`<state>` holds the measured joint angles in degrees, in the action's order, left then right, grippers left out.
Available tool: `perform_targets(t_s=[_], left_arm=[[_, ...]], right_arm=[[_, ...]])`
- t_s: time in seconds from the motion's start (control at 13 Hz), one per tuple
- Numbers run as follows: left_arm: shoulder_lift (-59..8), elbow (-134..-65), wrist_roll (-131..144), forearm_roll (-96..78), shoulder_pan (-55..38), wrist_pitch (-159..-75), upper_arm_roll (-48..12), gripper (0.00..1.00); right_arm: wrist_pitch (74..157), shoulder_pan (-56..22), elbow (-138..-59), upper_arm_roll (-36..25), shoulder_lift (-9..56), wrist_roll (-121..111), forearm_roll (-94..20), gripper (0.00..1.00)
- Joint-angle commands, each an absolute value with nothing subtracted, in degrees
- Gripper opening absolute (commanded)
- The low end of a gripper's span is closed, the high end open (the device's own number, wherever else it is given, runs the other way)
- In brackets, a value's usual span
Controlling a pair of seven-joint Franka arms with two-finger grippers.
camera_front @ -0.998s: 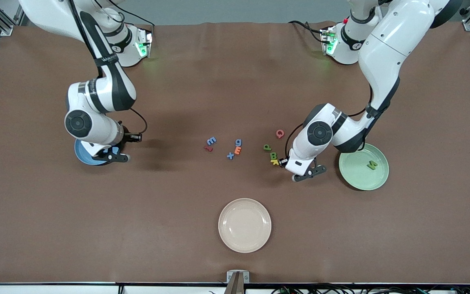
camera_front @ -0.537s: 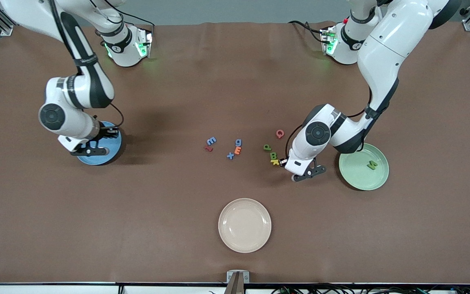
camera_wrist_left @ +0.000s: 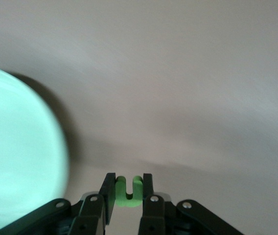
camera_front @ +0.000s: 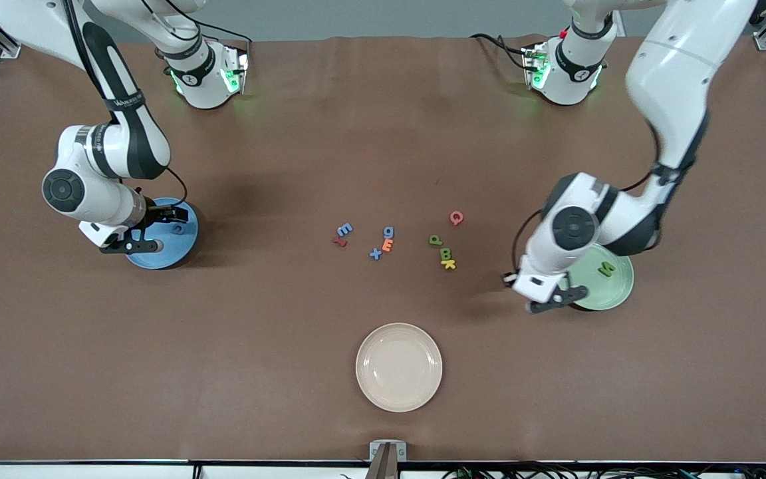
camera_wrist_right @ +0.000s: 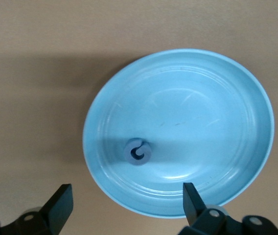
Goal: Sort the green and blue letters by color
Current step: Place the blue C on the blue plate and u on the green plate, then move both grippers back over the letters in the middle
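left gripper (camera_wrist_left: 128,196) pinches a green letter (camera_wrist_left: 128,190) beside the green plate (camera_wrist_left: 16,156); right gripper (camera_wrist_right: 124,208) hangs spread wide over the blue plate (camera_wrist_right: 217,122), blue letter (camera_wrist_right: 138,151) below it

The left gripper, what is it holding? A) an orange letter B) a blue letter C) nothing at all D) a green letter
D: in the left wrist view the left gripper is shut on a green letter, beside the pale green plate.
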<state>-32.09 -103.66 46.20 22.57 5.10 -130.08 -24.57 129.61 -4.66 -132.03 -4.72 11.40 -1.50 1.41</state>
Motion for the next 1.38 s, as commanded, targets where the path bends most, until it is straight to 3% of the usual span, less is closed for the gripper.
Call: perform_targets(t_s=[0.0,0.23,0.31,0.38,0.46,0.61,0.92,1.3], left_arm=[[-30.5,-105.5,38.4,23.2,10.9,-128.8,-25.0,0.01],[-31.4,-107.0,32.1,23.3,16.1,-129.3,-25.0,0.06],[-31.7,-107.7,32.0,23.3,16.6,-129.5,-25.0,0.18],[-31.8,-107.8,32.1,23.2,17.0,-129.5,-25.0,0.51],[-31.8,-107.8,32.0,23.2,17.9,-129.5,-25.0,0.98],[-31.1,-107.7,32.5,23.2,17.5,-128.9,-25.5,1.00],[-30.5,-105.9,39.5,22.5,16.6,-127.5,-32.9,1.00],[-33.5,-103.3,58.3,23.2,3.9,-127.6,-34.3,0.93]], right_arm=[[130.1,-8.5,-133.7,-4.0,9.0,4.1,1.3,1.00],[130.3,-17.2,-133.0,-3.9,8.8,11.8,-3.5,1.00],[131.3,-21.3,-132.8,-4.0,8.9,13.5,-6.4,1.00],[132.5,-24.0,-132.7,-4.0,9.1,16.3,-6.9,1.00],[133.5,-26.8,-131.9,-3.9,9.3,20.8,-6.9,1.00],[134.0,-32.7,-128.5,-4.0,11.9,30.3,-6.9,1.00],[137.5,-40.9,-121.4,-4.0,20.3,44.9,-6.9,1.00],[138.0,-45.4,-110.4,-4.0,30.7,54.3,-6.6,1.00]])
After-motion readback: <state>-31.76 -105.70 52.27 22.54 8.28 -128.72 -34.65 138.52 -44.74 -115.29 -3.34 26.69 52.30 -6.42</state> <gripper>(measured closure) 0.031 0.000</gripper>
